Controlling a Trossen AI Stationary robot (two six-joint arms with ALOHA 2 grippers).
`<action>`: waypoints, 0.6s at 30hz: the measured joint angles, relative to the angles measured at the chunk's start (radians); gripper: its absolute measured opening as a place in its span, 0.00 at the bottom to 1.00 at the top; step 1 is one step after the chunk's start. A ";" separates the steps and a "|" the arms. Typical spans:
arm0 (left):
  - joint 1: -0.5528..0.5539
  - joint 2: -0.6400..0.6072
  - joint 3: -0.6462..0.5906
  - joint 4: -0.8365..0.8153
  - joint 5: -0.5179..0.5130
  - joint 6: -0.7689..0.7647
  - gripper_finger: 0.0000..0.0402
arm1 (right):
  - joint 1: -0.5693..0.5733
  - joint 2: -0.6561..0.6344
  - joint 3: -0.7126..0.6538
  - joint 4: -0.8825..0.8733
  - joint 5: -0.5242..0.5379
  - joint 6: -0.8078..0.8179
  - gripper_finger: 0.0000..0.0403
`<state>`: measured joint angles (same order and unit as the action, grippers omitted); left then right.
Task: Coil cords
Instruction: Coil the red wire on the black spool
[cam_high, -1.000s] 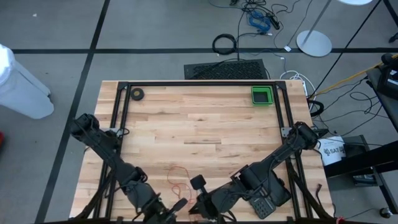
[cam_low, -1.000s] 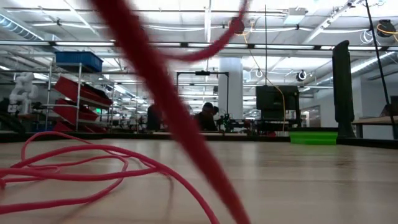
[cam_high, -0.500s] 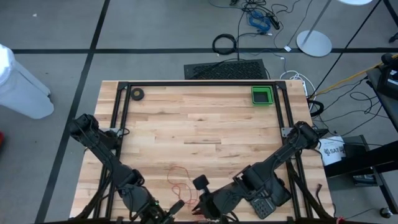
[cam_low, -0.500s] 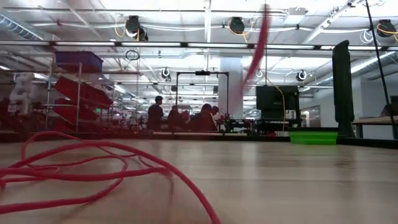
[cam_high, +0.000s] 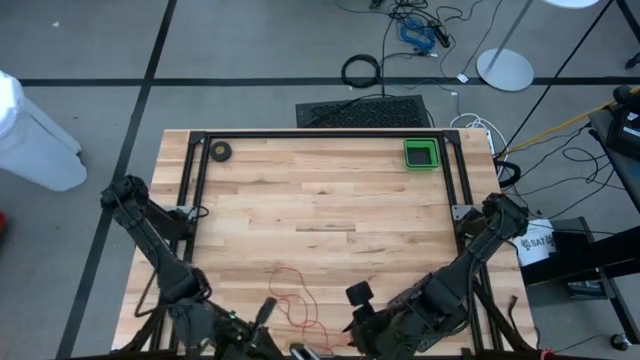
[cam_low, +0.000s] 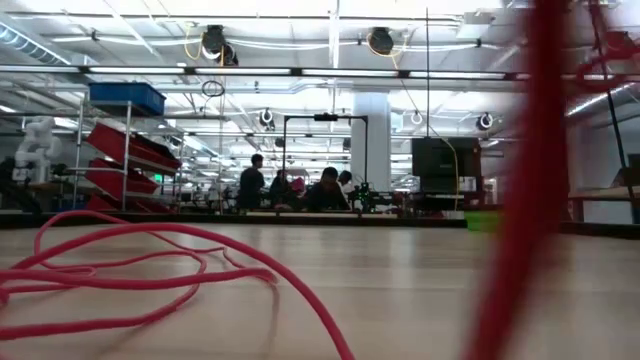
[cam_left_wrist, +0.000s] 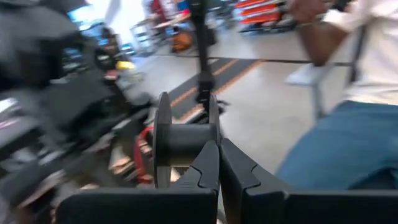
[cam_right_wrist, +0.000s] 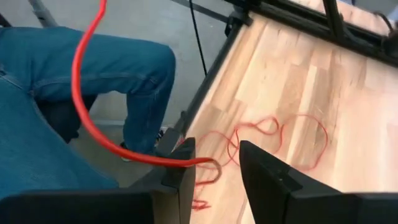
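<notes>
A thin red cord (cam_high: 295, 295) lies in loose loops near the table's front edge and shows in the low view (cam_low: 150, 270). One strand of it hangs blurred close before the low camera (cam_low: 535, 180). My left gripper (cam_high: 268, 308) hovers left of the loops, shut on a dark spool (cam_left_wrist: 183, 140) with some red cord beside one flange (cam_left_wrist: 143, 149). My right gripper (cam_right_wrist: 214, 171) hovers right of the loops and is open. A raised strand (cam_right_wrist: 81, 93) curves down past one of its fingertips (cam_right_wrist: 186, 165). My left gripper pinches one flange of the spool (cam_left_wrist: 213, 127) between its two shut fingers, which come at it about level. The spool is lifted clear of the table, with its axle lying across the fingers. Whether my right gripper's fingertip touches the passing strand, I cannot tell.
A green tray (cam_high: 421, 154) sits at the far right and a small dark tape roll (cam_high: 220, 151) at the far left. A black frame (cam_high: 320, 134) borders the table. A person in jeans (cam_right_wrist: 74, 93) sits just beyond the front edge.
My right gripper has opened, let go of the cord, and gone toward the table's right edge. My left gripper has shifted a little toward the far edge with the spool and turned. The raised strand has swung from left to right across the low view.
</notes>
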<state>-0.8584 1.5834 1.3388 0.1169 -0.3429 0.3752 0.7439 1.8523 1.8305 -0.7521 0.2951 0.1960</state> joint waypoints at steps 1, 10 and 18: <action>-0.009 -0.008 0.000 -0.006 -0.048 0.000 0.00 | 0.001 0.000 0.000 -0.023 0.012 0.023 0.28; -0.102 -0.035 0.000 -0.114 -0.431 0.000 0.00 | -0.022 0.000 -0.006 -0.123 0.035 0.114 0.27; -0.124 -0.062 0.000 -0.131 -0.740 -0.058 0.00 | -0.083 0.000 -0.007 -0.410 0.256 0.312 0.27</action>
<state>-0.9829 1.5213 1.3384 -0.0144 -1.0834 0.3168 0.6610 1.8523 1.8236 -1.1617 0.5515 0.5079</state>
